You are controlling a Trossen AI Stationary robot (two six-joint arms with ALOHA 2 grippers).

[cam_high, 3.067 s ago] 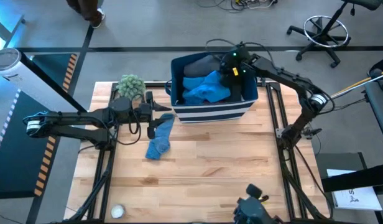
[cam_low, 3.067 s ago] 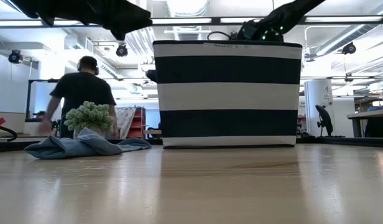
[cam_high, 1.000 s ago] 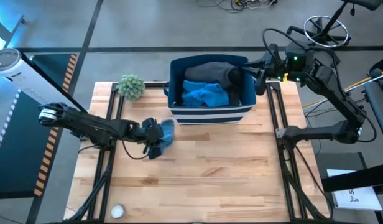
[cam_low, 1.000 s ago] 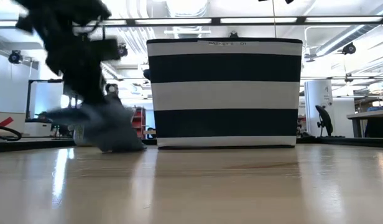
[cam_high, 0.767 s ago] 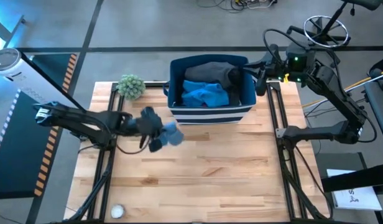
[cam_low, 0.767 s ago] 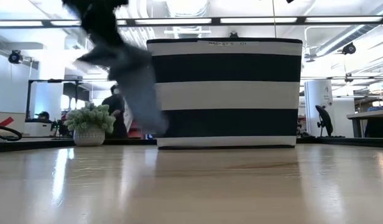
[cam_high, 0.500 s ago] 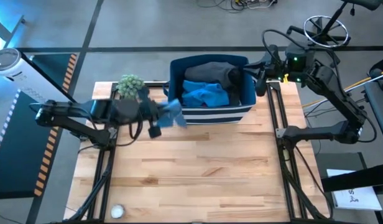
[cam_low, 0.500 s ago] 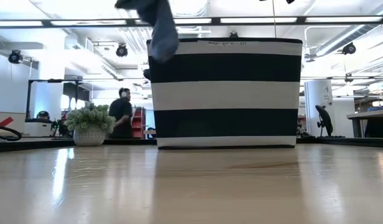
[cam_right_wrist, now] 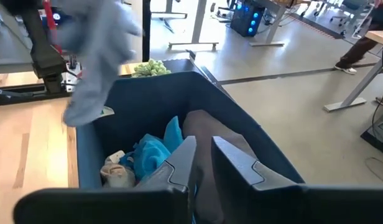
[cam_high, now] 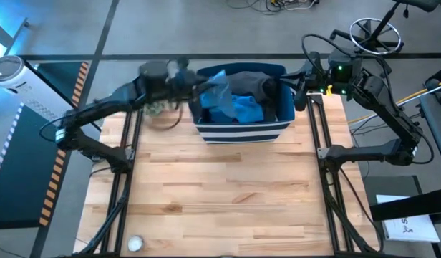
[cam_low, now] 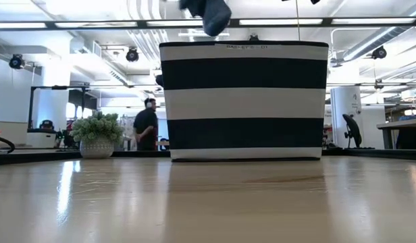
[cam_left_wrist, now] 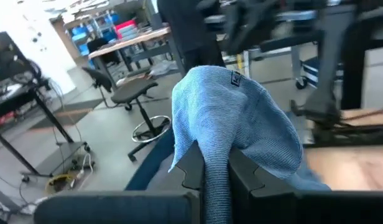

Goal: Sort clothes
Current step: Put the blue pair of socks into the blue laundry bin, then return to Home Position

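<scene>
Left gripper [cam_left_wrist: 216, 180] pinches a blue-grey cloth [cam_high: 215, 87], hung over the navy striped bin's [cam_high: 238, 132] near-left rim, probably for dropping in. Bright blue cloth [cam_high: 242, 107] and dark grey cloth [cam_high: 243, 83] lie inside. Right gripper [cam_right_wrist: 203, 163] hovers over the bin's right rim, fingers slightly spread, empty. Bin's rim label is unreadable.

One striped bin [cam_high: 240, 130] on worktop [cam_high: 228, 193]. Four garments visible: light blue piece [cam_high: 215, 87] held above bin, bright blue [cam_high: 243, 109], dark charcoal [cam_high: 243, 84], small white [cam_right_wrist: 117, 174] inside. One green plant [cam_low: 96, 128]. Two arms. One person [cam_low: 147, 125] in background.
</scene>
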